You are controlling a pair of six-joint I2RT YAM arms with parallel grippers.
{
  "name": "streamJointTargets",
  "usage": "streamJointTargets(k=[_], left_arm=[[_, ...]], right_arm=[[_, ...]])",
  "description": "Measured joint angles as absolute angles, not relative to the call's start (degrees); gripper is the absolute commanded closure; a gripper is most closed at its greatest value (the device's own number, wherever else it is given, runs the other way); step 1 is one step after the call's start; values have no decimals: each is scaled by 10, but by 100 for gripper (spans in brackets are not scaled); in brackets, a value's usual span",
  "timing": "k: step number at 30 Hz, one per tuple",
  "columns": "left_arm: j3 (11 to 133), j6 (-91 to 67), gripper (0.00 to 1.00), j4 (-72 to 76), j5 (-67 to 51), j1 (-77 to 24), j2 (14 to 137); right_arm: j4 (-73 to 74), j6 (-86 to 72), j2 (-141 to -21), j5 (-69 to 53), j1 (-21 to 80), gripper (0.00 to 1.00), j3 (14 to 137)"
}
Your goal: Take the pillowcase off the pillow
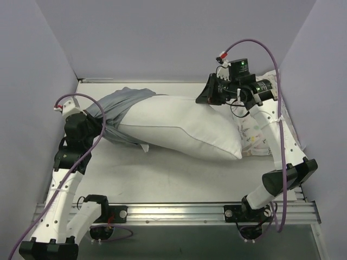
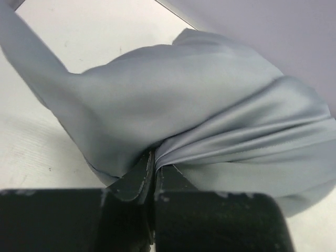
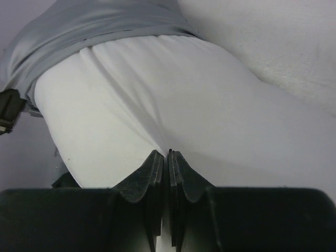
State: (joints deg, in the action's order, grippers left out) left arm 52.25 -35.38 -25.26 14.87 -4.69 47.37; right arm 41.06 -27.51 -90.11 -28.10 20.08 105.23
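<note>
Across the middle of the white worktop (image 1: 179,181) we see the pillow (image 1: 184,127) lying lengthwise. It is a plump rectangle of matte white cloth with a thin seam line along its near side and a pointed corner at the right. Its left end sits inside the pillowcase (image 1: 116,108), a smooth grey fabric with a satin sheen. The pillowcase is gathered into soft folds and rises to a loose peak toward the back wall (image 1: 179,38). Most of the pillow lies bare, and only that left end is wrapped.

We find the left pincer (image 2: 153,157) at the grey bundle. Its black fingers are pressed together on a fold of the pillowcase, and long shiny creases fan out from the pinch to the right.

The right pincer (image 3: 167,155) is at the pillow's far right edge. Its dark wedge-shaped tips are closed on a small tuck of the white cloth, and a shallow pucker runs up from them. In that wrist view the pillow's surface looks fine-grained and slightly dimpled, with the grey edge of the pillowcase crossing above it.

Under the right arm lies a printed cushion (image 1: 255,138), white with small pastel figures, touching the pillow's right corner. A ribbed metal rail (image 1: 179,212) runs along the near edge of the worktop. Purple cables (image 1: 260,46) loop over both arms.
</note>
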Motion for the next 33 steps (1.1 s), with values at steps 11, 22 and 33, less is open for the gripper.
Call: streamJointTargets(k=[11,22,33], left_arm=[[573,-273,100,-328,277,-342,467],[585,-266,100,-378,343,-397,469],[599,-266,100,-382,345,-397,470]], right_arm=[[335,-117,-901,-79,416,8,994],[157,50,-870,137,666,0,774],[89,106,-854,202,721,0,764]])
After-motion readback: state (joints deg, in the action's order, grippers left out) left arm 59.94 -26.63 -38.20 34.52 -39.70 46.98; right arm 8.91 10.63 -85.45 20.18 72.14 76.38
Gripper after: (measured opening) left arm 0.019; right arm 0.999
